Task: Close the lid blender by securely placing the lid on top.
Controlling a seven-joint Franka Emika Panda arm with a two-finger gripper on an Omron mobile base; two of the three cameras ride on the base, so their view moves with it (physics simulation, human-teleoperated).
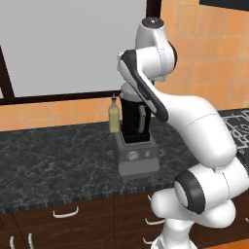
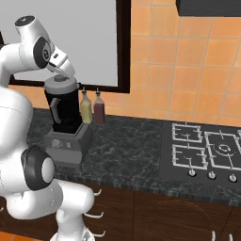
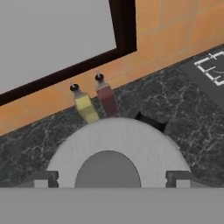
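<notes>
From the left base view, the blender (image 1: 135, 141) stands on the dark marbled counter (image 1: 53, 160), its black jar rising from a boxy grey base with dials; a yellowish bottle (image 1: 114, 116) stands just behind it, and the arm's links hide the jar's top.

From the right base view, the lid (image 2: 60, 84) sits flat on the jar's mouth, directly under the hand (image 2: 60, 74). The yellowish bottle and a dark red bottle (image 2: 99, 110) stand beside the jar, and a hob (image 2: 207, 151) lies well apart to the right.

In the hand view, the lid's light-grey disc fills the lower middle, its darker knob (image 3: 107, 169) between the two fingertips (image 3: 43, 178), which stand wide and clear of it, holding nothing. The lid looks light, rigid and smooth; the raised knob is probably the best place to pinch it.
</notes>
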